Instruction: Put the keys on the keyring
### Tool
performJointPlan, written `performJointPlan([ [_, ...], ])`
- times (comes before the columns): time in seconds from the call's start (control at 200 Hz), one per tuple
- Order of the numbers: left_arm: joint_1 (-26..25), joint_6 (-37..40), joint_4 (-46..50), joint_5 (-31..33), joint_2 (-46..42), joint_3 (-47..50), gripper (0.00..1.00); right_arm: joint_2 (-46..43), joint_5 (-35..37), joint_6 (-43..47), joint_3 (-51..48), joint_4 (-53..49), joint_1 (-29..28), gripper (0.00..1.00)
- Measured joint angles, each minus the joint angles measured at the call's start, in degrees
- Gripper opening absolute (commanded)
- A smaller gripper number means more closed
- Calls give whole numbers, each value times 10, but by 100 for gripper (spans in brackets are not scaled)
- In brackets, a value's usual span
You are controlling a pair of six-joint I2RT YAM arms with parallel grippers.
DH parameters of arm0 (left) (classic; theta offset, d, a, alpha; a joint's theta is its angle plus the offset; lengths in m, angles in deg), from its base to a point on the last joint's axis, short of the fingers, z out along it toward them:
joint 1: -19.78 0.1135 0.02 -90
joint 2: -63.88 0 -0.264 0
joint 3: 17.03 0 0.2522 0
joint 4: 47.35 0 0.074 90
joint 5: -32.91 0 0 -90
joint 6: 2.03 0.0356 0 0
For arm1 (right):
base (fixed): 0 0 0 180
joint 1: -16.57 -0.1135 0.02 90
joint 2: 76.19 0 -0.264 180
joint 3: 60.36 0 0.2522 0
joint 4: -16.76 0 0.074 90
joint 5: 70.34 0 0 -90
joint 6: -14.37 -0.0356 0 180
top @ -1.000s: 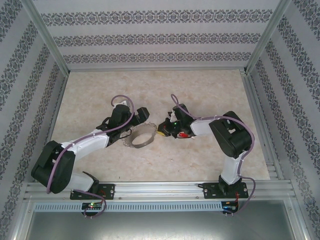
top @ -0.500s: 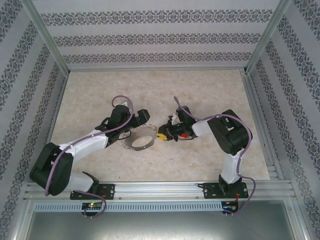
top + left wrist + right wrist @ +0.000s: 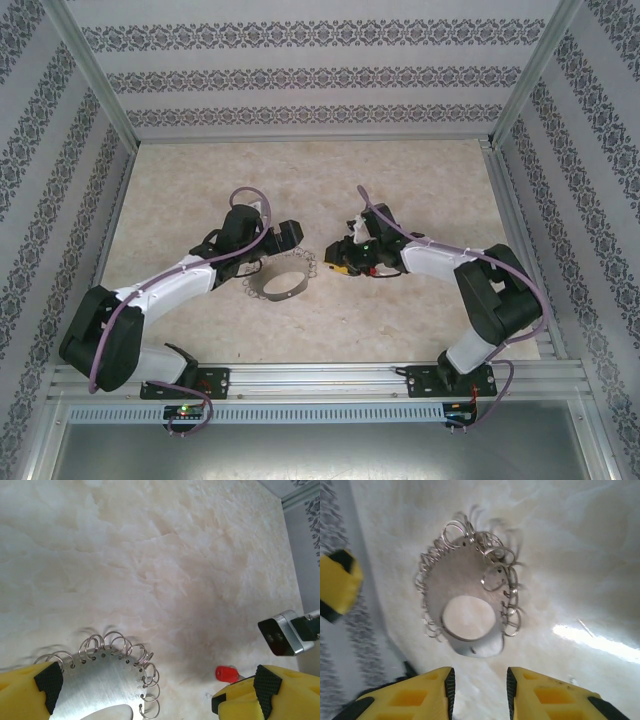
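You are parting the jaws of the right gripper [image 3: 480, 681], now empty | left gripper [image 3: 156, 685] straddling keyring [image 3: 470, 587], jaws spread wide, empty | key [image 3: 226, 673] lying loose, unthreaded

So the right arm's black-and-white elbow [image 3: 495, 300] has swung way out to the right and back toward the near edge. Its yellow-fingered right gripper [image 3: 336, 265] went from pinched shut to slightly parted. The big silver-grey metal hoop fringed with little rings [image 3: 465, 580] slid a touch nearer the near edge too.
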Motion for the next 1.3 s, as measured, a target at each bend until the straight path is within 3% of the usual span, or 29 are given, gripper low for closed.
performJointPlan([
  [0.36, 0, 31, 45, 34, -24, -12, 100, -3, 184, 132, 61, -150, -113, 40],
  [0.535, 0, 27, 45, 44, -24, -12, 100, 0, 227, 162, 81, -168, -133, 39],
  [0.794, 0, 27, 45, 49, -24, -12, 100, 28, 278, 309, 120, -203, -163, 40],
  [0.899, 0, 27, 45, 58, -25, -12, 100, 35, 297, 345, 127, -218, -168, 49],
  [1.299, 0, 23, 45, 98, -54, -12, 100, 87, 344, 374, 139, -234, -172, 57],
])
